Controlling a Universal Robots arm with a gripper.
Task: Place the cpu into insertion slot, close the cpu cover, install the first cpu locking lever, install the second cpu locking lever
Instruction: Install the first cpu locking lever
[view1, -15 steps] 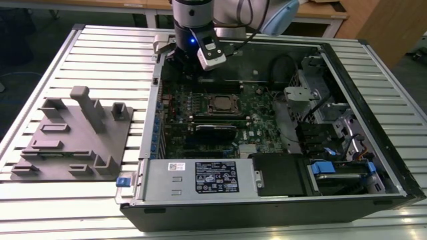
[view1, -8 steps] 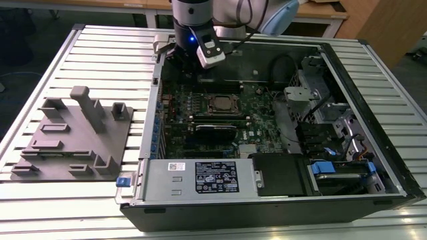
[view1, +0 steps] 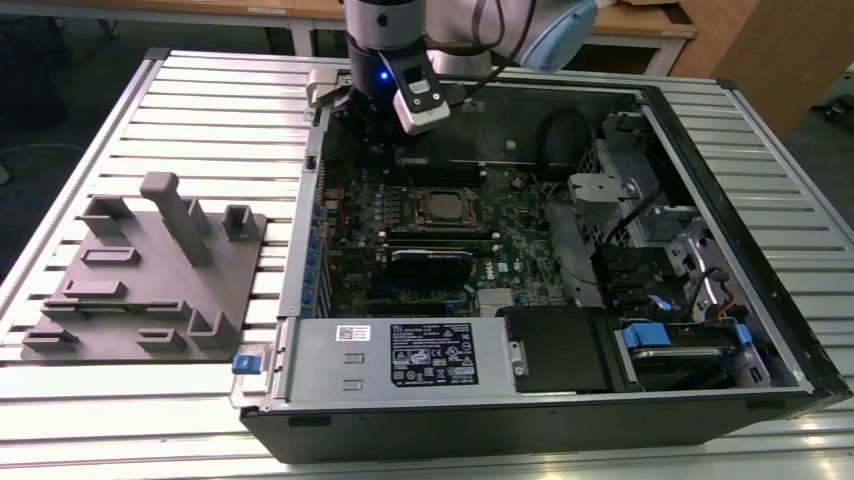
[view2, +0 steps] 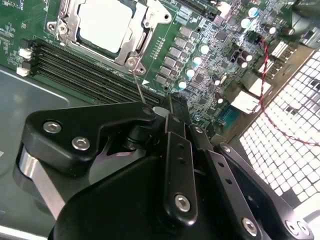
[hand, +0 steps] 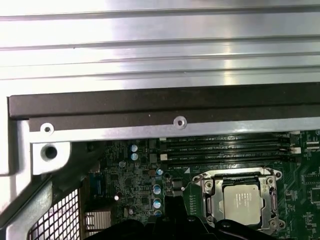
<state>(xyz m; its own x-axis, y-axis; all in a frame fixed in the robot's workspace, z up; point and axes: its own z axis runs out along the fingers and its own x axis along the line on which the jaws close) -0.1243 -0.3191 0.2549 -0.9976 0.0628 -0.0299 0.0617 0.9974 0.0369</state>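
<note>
Second wrist view: cpu (view2: 106, 22) is seated under cpu cover (view2: 140, 36); locking lever (view2: 138, 82) is slanted from the socket corner toward the clenched pincer (view2: 175, 106); a grasp on it cannot be told.

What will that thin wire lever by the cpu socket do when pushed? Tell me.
The lever looks like thin bare wire, so it probably flexes and springs back. Being smooth metal, it may slip sideways. It meets the cpu cover corner, so it likely swings rather than slides.

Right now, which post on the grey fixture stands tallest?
The slim post near the middle of the grey fixture's far edge; the blocks to the exterior view's left and right of it stand much lower.
</note>
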